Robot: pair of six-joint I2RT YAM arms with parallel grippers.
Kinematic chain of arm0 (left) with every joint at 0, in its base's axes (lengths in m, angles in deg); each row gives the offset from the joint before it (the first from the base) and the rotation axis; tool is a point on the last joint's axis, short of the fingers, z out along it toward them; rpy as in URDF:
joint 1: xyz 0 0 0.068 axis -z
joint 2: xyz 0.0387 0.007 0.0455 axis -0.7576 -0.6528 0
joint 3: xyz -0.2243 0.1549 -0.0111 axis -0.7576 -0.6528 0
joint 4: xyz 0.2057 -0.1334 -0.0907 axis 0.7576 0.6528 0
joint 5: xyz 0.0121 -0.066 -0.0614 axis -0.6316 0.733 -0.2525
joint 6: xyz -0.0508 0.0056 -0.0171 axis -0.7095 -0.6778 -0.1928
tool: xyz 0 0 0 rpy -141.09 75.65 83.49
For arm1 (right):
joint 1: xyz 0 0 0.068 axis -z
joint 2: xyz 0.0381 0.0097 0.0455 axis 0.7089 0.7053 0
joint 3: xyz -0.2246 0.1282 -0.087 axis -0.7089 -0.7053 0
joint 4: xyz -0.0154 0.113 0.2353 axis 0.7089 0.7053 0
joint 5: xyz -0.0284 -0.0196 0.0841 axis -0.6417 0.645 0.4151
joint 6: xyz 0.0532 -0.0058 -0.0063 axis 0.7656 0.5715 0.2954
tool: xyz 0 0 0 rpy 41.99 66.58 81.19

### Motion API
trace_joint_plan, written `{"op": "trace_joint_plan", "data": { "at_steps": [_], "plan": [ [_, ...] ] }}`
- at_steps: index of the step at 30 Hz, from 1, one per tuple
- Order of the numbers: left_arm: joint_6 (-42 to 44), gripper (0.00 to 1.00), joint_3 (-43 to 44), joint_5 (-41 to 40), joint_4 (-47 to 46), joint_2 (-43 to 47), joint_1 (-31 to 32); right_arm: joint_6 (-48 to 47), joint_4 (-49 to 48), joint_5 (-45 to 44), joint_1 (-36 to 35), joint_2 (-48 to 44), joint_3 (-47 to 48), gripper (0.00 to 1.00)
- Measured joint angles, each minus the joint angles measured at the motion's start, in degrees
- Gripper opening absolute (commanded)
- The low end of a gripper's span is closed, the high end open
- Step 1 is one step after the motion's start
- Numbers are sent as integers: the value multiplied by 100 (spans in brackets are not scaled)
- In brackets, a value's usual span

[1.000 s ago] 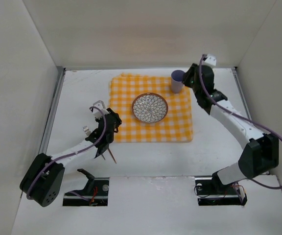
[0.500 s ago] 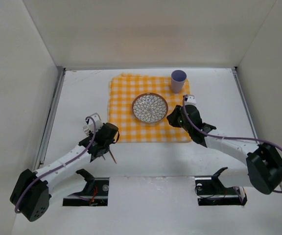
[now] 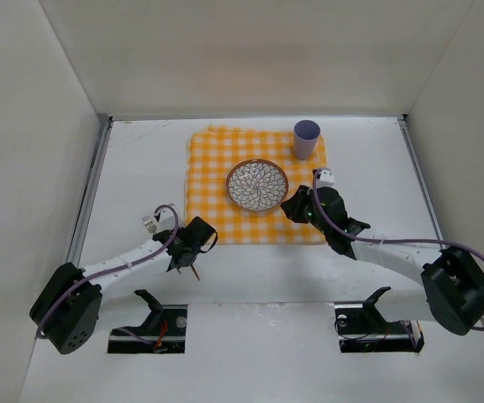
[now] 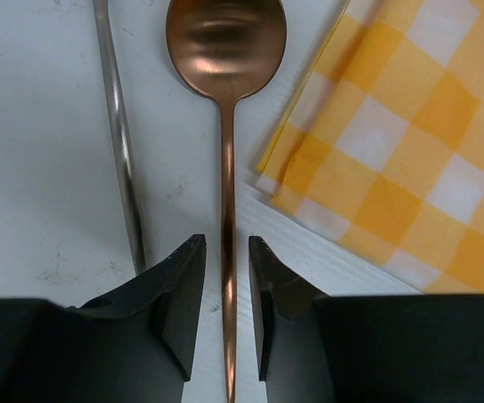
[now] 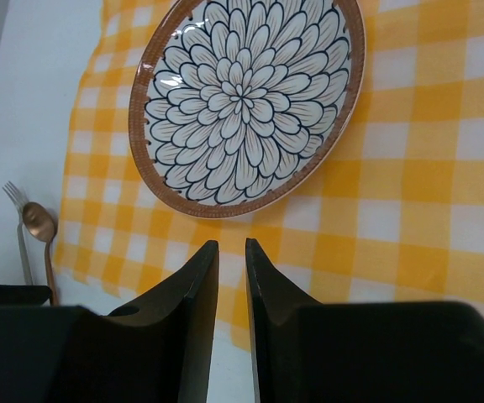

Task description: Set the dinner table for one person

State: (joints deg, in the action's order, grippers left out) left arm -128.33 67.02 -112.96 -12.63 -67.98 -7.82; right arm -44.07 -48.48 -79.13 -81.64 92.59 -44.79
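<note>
Fingers of my left gripper are standing narrowly apart, straddling the thin handle of the copper spoon with a sliver of gap showing on either side. The spoon's bowl is lying straight ahead of them, the handle of the silver fork just off their left side and a corner of the yellow checkered cloth just off their right. My right gripper is hovering over the cloth with its jaws narrowed to a slit and holding nothing, the flower-patterned plate sitting just ahead of its tips and the purple cup farther off to its right, while the dinner table is lying directly beneath both grippers.
</note>
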Motion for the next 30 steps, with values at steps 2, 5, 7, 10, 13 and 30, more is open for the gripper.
{"op": "trace_joint_plan", "data": {
  "at_steps": [2, 5, 7, 10, 13, 30],
  "plan": [
    [-44, 21, 0, 0, 7, -111, 33, 15, -50, 28, -4, 57, 0, 25],
    [-96, 15, 0, 15, 15, -271, 50, 17, -55, 66, -39, 131, 0, 26],
    [-118, 9, 0, 33, 9, -323, 48, 17, -59, 90, -79, 136, 0, 26],
    [-116, 6, 2, 28, 13, -337, 48, 17, -61, 111, -109, 131, 0, 26],
    [-118, 3, 2, 26, 20, -328, 46, 17, -61, 109, -105, 90, -2, 26],
    [581, 1, 2428, -680, 723, -146, 901, 214, -127, -289, 498, -1069, -542, 51]
  ]
}}
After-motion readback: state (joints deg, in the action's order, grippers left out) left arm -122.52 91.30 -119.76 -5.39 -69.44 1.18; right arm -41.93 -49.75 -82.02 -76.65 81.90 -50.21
